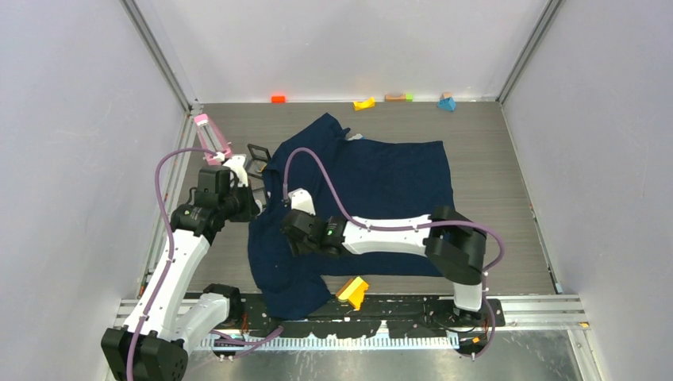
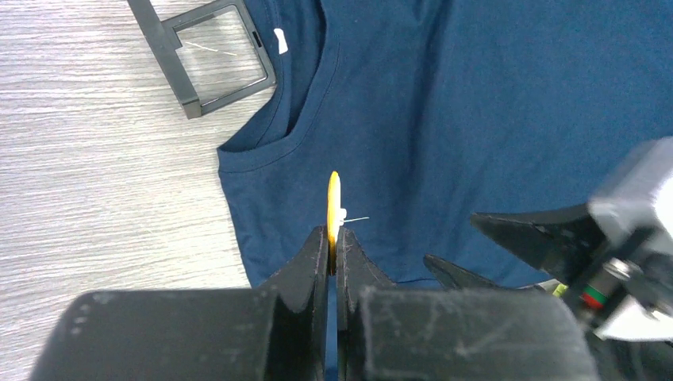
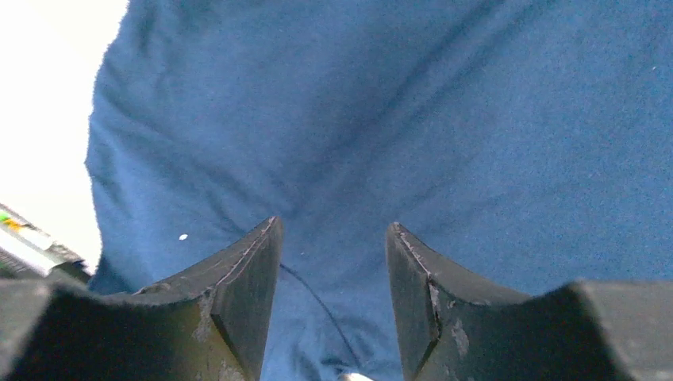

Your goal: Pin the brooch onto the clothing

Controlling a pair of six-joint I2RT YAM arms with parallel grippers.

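Along the left edge of the table (image 1: pixel 492 159) we noted a pink object (image 1: pixel 211 136) lying beside the left arm. The left gripper (image 2: pixel 334 238) had its jaws pressed together on the brooch (image 2: pixel 334 202), which stood edge-on and upright between the fingertips, its orange-gold rim rising above them and a small white part with a thin pin pointing right. The brooch hung over the clothing (image 1: pixel 381 182) just below the collar; we could not tell whether it touched the fabric. A black frame (image 2: pixel 176 67) with a clear pane lay on the bare wood just left of the neckline, close to the white label (image 2: pixel 280 40). The navy shirt was spread across the middle of the table, one part folded toward the far edge, its lower end reaching the near edge. Just right of the left gripper, the right gripper (image 3: pixel 333 230) was low over the shirt with its jaws apart, only blue fabric showing between them. A yellow wedge (image 1: pixel 353 290) sat at the near edge beside the shirt. Along the far edge lay an orange block (image 1: pixel 278 98), a yellow block (image 1: pixel 363 103) and a blue block (image 1: pixel 447 102).
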